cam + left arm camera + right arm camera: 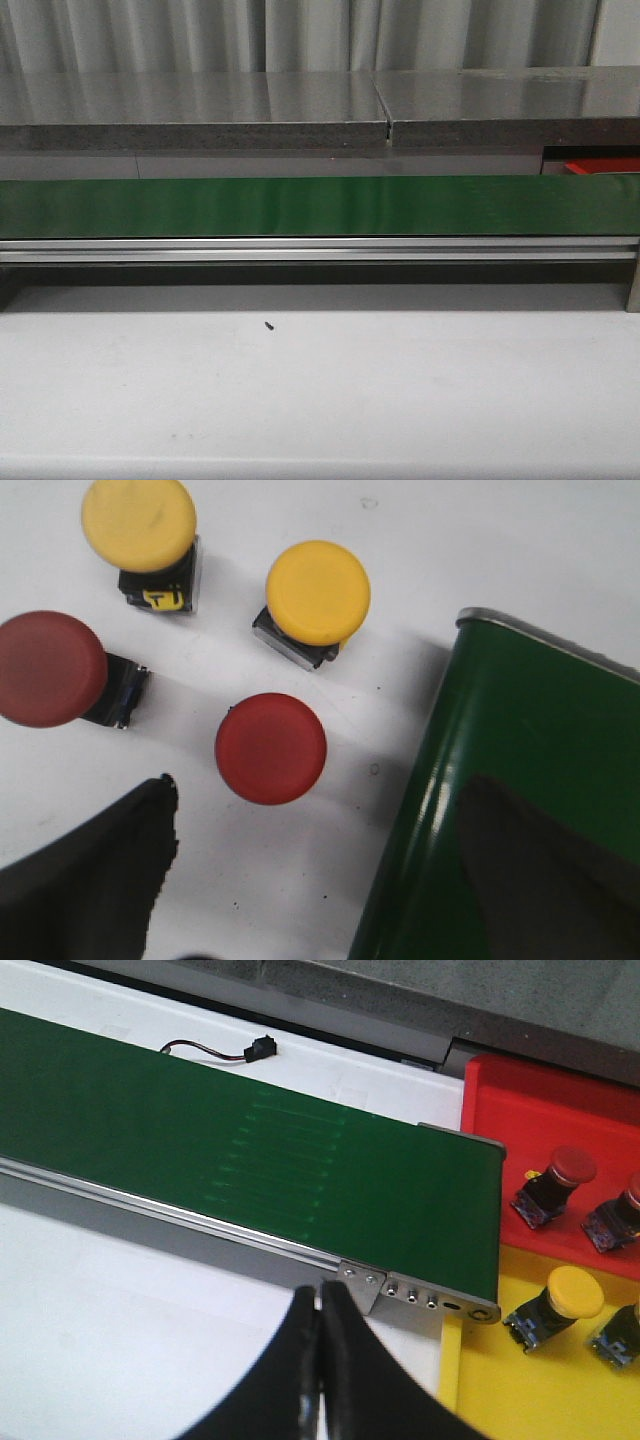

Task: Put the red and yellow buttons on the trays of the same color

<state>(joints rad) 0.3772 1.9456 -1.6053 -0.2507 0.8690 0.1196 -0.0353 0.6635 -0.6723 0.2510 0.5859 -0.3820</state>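
Here the left gripper [310,880] hangs spread above four buttons on white table [500,540]; the nearest red button [271,748] sits mid-frame, clear of the conveyor belt [520,780]. It should centre there, then descend straight. The right gripper [321,1360] is pressed together, empty.

From the front, neither of my arms shows, and the red tray [600,167] is only a sliver at the edge. In my left wrist view, the leftmost red button [48,668] is cropped. In my right wrist view, two buttons run off frame: one [625,1335] on the yellow tray [540,1390], perhaps yellow, and another [618,1215] on red.
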